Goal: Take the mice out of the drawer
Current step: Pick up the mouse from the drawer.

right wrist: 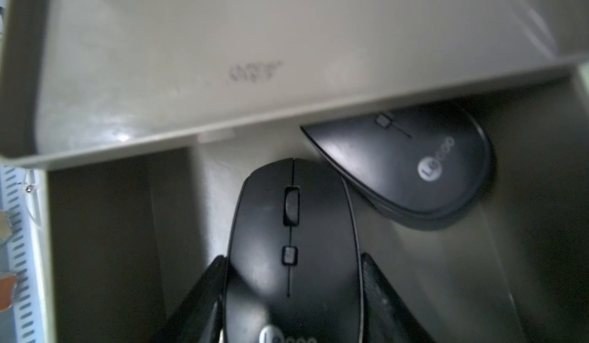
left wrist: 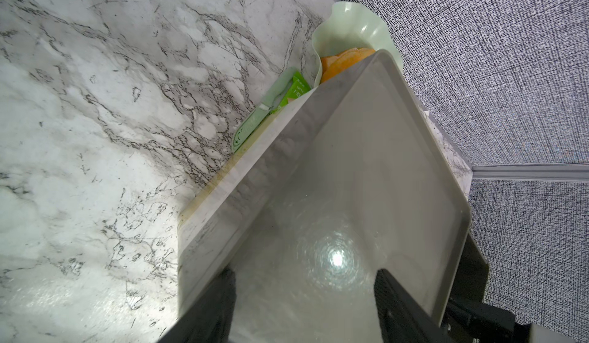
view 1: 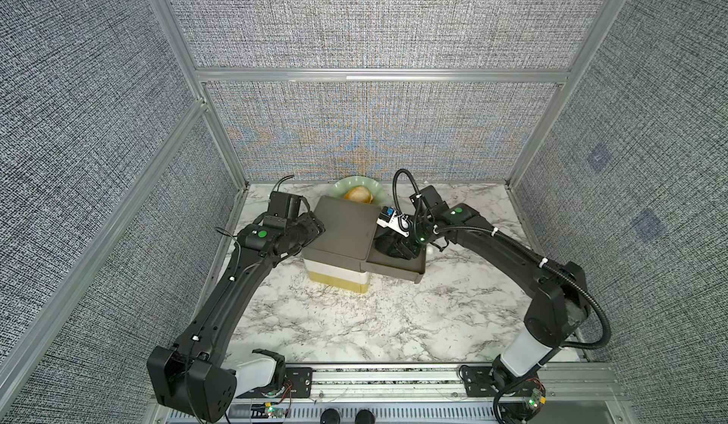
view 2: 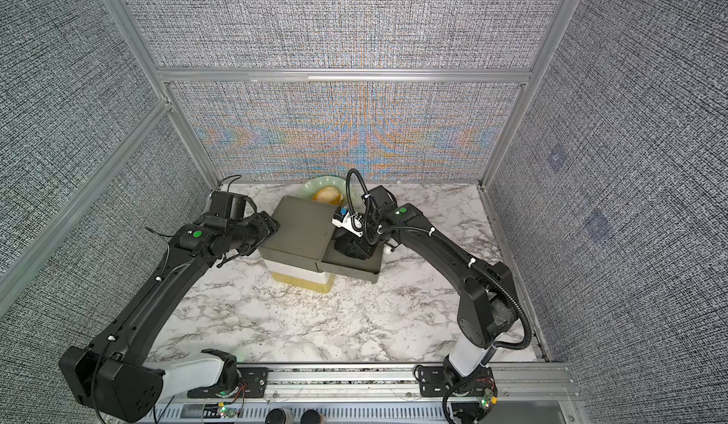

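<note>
We see the right gripper (right wrist: 292, 257) inside the open drawer (view 1: 394, 270), jaws pinching a black mouse (right wrist: 293, 217); the left gripper (left wrist: 304, 273), jaws spread, sits at the cabinet (left wrist: 366, 166) edge

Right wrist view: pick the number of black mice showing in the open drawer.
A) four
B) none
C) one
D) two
D: in the drawer, one black mouse sits between the jaws of the right gripper, and a second black mouse lies partly tucked under the cabinet.
</note>
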Robot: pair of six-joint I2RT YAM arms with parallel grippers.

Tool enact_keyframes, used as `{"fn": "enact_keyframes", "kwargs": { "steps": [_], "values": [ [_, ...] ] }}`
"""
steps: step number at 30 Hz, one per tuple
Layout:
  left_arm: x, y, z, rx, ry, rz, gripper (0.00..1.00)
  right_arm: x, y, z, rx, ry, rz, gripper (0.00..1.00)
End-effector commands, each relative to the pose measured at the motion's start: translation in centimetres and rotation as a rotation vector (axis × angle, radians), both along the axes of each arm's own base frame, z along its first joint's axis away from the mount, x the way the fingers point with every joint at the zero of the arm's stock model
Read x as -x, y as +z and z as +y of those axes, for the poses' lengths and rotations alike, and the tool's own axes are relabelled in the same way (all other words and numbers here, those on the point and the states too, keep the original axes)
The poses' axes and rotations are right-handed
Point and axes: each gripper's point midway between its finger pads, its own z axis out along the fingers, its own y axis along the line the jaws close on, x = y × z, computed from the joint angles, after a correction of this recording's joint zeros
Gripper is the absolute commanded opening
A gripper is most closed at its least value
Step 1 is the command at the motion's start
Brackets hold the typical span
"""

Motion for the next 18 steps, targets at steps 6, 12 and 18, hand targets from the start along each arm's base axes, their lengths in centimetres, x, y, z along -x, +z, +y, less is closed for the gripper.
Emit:
{"fn": "enact_keyframes", "kwargs": {
  "steps": [6, 12, 18],
  "values": [
    [1.2, -1.7, 1.0, -0.049, 0.019, 0.083, 0.72, 0.4, -1.3, -0.4, 0.03, 0.006, 0.026, 0.54],
    [1.2, -1.5, 0.9, -0.045, 0.018, 0.081, 0.72, 0.2, -1.7, -0.4, 0.042, -0.005, 0.028, 0.7],
    [1.1, -1.3, 0.9, -0.045, 0.019, 0.076, 0.72, 0.1, -2.1, -0.4, 0.061, -0.002, 0.025, 0.76]
  ]
}}
